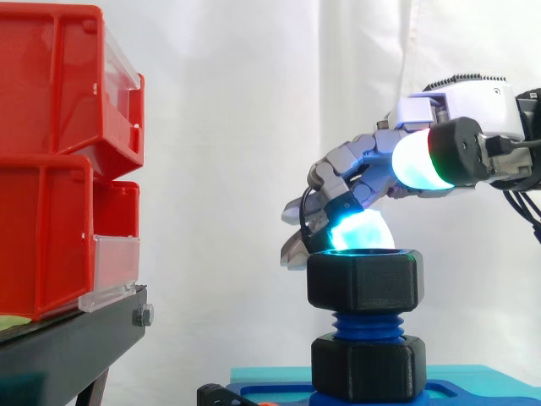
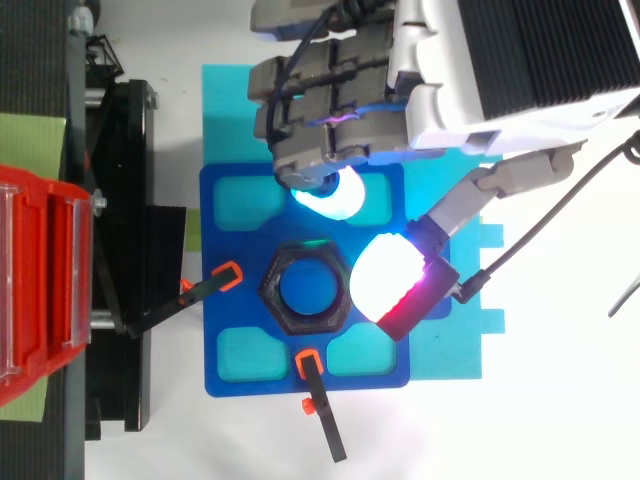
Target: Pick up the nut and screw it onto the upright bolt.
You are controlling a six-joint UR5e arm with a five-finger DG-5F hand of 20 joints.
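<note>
Topping the bolt, the nut sits under the robot hand.

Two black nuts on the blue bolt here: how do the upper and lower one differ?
The upper nut sits at the top of the bolt, with bare threads beneath it; the lower nut sits at its foot, on the blue plate. The hand is right at the upper nut's top, apart from the lower nut. Both are black, hexagonal and level.
</note>
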